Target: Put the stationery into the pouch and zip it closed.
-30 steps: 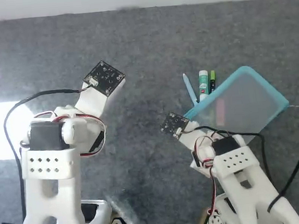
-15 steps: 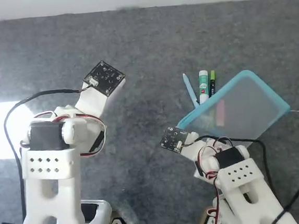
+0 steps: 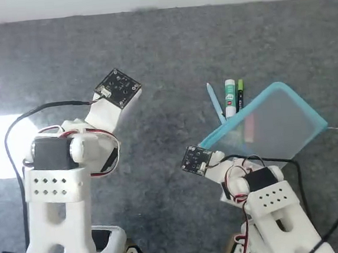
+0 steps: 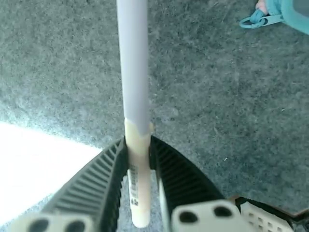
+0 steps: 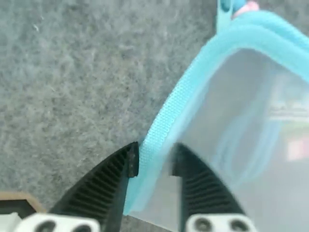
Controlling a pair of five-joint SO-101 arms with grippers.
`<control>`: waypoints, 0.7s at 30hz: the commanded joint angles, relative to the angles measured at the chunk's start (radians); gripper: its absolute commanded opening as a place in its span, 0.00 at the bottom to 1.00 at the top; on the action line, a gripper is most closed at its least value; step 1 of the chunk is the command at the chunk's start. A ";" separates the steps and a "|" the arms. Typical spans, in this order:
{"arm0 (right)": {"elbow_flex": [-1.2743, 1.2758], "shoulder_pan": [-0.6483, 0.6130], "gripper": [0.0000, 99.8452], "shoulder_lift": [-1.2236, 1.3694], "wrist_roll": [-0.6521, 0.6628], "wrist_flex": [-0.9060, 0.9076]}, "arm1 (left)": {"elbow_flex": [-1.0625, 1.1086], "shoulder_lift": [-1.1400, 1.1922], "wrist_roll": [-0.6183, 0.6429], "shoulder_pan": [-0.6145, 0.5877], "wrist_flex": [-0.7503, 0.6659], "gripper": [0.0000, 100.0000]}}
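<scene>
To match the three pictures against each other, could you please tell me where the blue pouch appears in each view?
High view: the pouch lies tilted, right of centre.
Left wrist view: the pouch's corner, far beyond the pen in the left gripper.
Right wrist view: the pouch's blue edge, between the closing jaws of the right gripper.
Shared landmark: the zipper pull at the pouch's corner.

Teal pouch (image 3: 263,124) angled on mat; three pens (image 3: 230,97) at far edge.
</scene>
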 commanded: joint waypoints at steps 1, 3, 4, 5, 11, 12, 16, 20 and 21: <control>0.023 0.058 0.00 -0.004 0.049 0.012 | -0.004 -0.025 -0.008 -0.008 0.028 0.01; 0.014 0.085 0.01 -0.005 0.072 0.016 | -0.004 -0.025 -0.008 -0.006 0.028 0.01; 0.002 0.097 0.01 -0.005 0.078 0.016 | -0.004 -0.025 -0.008 -0.006 0.026 0.01; -0.017 0.114 0.01 -0.005 0.078 0.019 | -0.004 -0.025 -0.008 -0.008 0.026 0.01; -0.186 0.354 0.01 0.005 0.083 0.021 | -0.004 -0.025 -0.008 -0.011 0.028 0.01; -0.212 0.423 0.01 0.005 0.083 0.019 | -0.004 -0.025 -0.008 -0.011 0.028 0.01; -0.292 0.685 0.01 0.005 0.087 0.015 | -0.004 -0.025 -0.008 -0.009 0.028 0.01; -0.344 0.852 0.01 0.004 0.112 0.010 | -0.004 -0.025 -0.008 -0.006 0.028 0.01; -0.358 0.878 0.01 0.004 0.103 0.012 | -0.004 -0.025 -0.008 -0.005 0.028 0.01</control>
